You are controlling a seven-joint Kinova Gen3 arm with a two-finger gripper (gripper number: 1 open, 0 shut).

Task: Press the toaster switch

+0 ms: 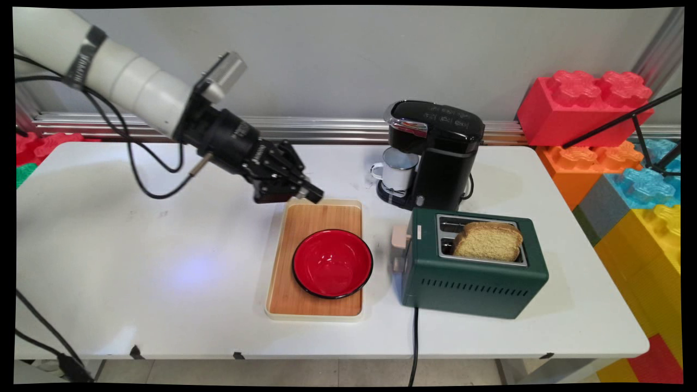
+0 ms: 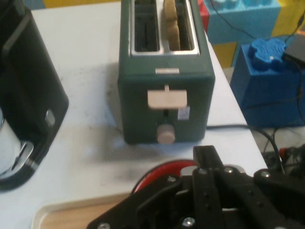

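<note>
As it hangs over the tray's (image 1: pixel 303 218) far edge, tool (image 1: pixel 311 191) clenched, empty, red bowl (image 1: pixel 332 263) nearby.

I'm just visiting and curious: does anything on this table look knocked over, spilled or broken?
Nothing stands out. The toaster holds a bread slice, the red bowl sits on its tray, and the mug stands upright in the coffee maker.
</note>
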